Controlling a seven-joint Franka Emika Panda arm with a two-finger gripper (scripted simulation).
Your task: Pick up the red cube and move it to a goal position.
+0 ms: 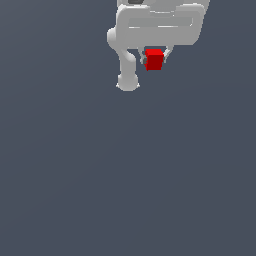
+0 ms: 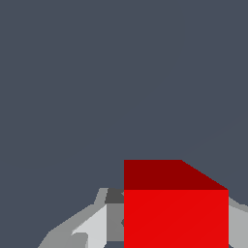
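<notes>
Fingers (image 1: 167,54) clamped on the red cube (image 1: 154,59), one on each side, at the gripper (image 1: 154,57) tip below the white hand body. Cube sits near the top of the exterior view, just to the exterior view's right of the arm's rounded link (image 1: 128,70). Wrist view: cube (image 2: 175,213) fills the near field between the grey fingers (image 2: 92,227) (right one barely visible). Background is plain dark grey floor (image 1: 125,175); cannot tell whether cube touches it.

You are looking at flat, even simulator light on a dull slate background, with no cast shadows or glare. Edges are showing jagged and coarse. The red cube (image 2: 176,218) is showing a darker shaded upper face.
</notes>
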